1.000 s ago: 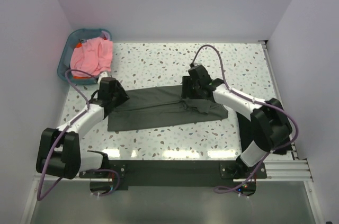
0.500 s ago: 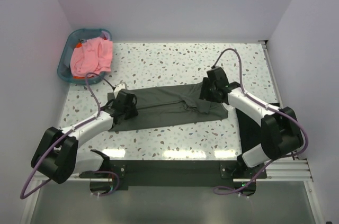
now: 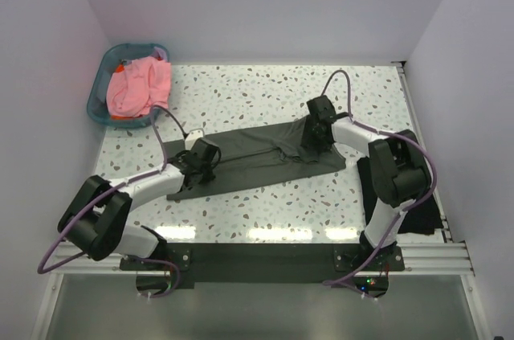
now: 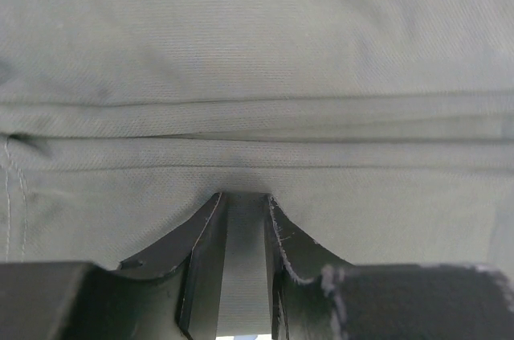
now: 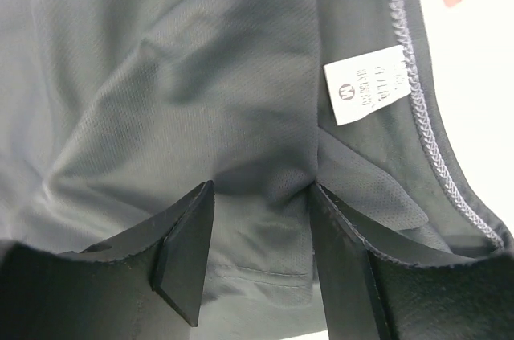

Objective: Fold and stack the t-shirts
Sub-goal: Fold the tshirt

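The dark olive-grey t-shirt (image 3: 257, 159) lies as a long band across the middle of the table. My left gripper (image 3: 209, 155) sits low on its left part. In the left wrist view the jaws (image 4: 245, 195) are nearly closed, with the olive cloth (image 4: 257, 51) lying flat beneath them. My right gripper (image 3: 312, 136) is on the collar end. Its fingers (image 5: 261, 186) stand wide apart, pressed on bunched cloth (image 5: 161, 75) beside the white size label (image 5: 365, 84). A salmon-pink shirt (image 3: 140, 87) fills the basket. A black shirt (image 3: 423, 211) lies at the right edge.
The teal plastic basket (image 3: 96, 100) stands at the back left corner. White walls close in the table on the left, back and right. The black shirt lies partly under the right arm, next to the metal rail at the table's right edge.
The left gripper slid right along the shirt's left part. The right gripper went right, then back a little to the left. The shirt's rumpled right end still lies bunched in about the same place.
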